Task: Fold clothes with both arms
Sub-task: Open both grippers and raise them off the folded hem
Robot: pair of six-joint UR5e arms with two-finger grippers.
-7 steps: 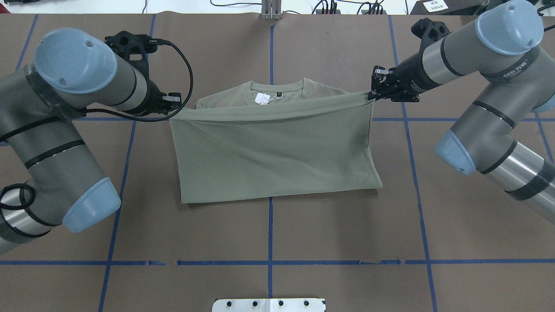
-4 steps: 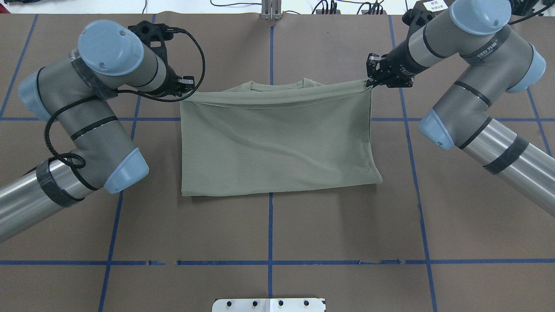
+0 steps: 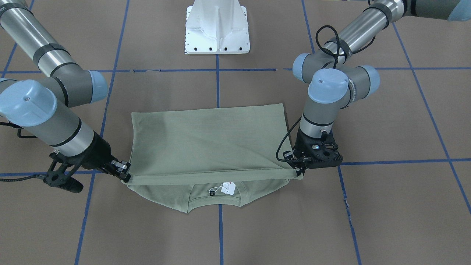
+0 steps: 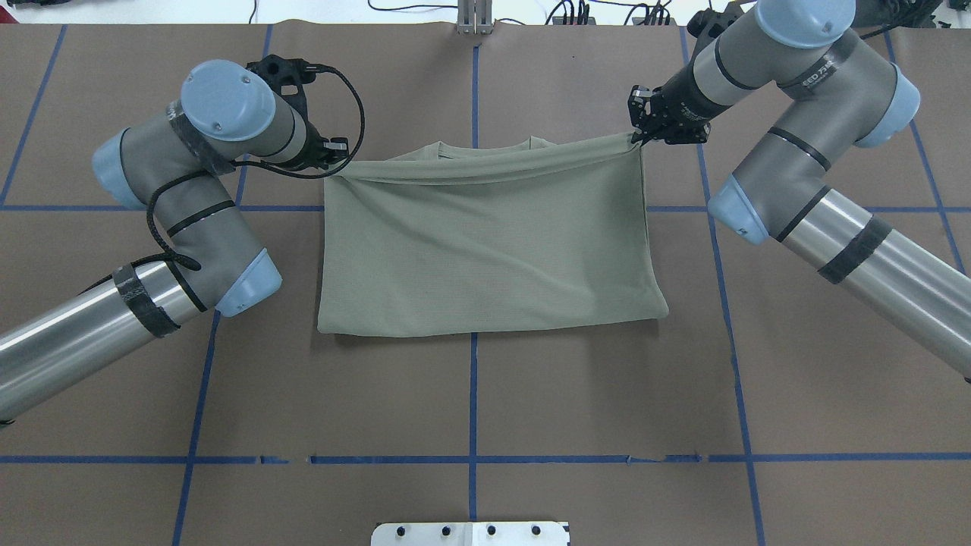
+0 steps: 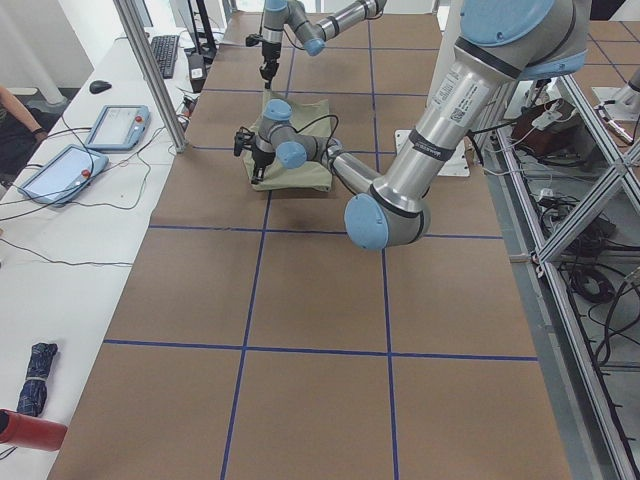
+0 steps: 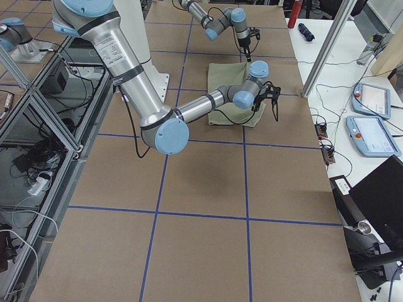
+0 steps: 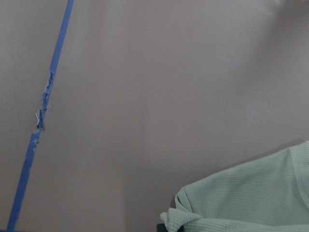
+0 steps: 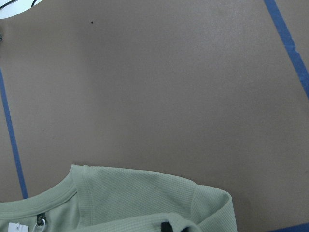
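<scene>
light falls evenly from above, bright and diffuse, so the brown worktop [image 4: 531, 394] shows no hot spots. shadows are soft: a dim band lies on the shirt [image 4: 485, 243] just below the right pincer [image 4: 639, 133], and a thin dark line edges the cloth on the side farthest from both pincers. by the left pincer [image 4: 338, 152] the shading is fainter. pale streaks of glare run along the bare metal tubes of the left arm [image 4: 53, 345] and right arm [image 4: 903, 284]. the fixed views are sharp. both wrist views look flatter and hazier, the left one mauve-tinted. in the exterior left view an upright post [image 5: 152, 75] leans, splayed by the wide lens.
</scene>
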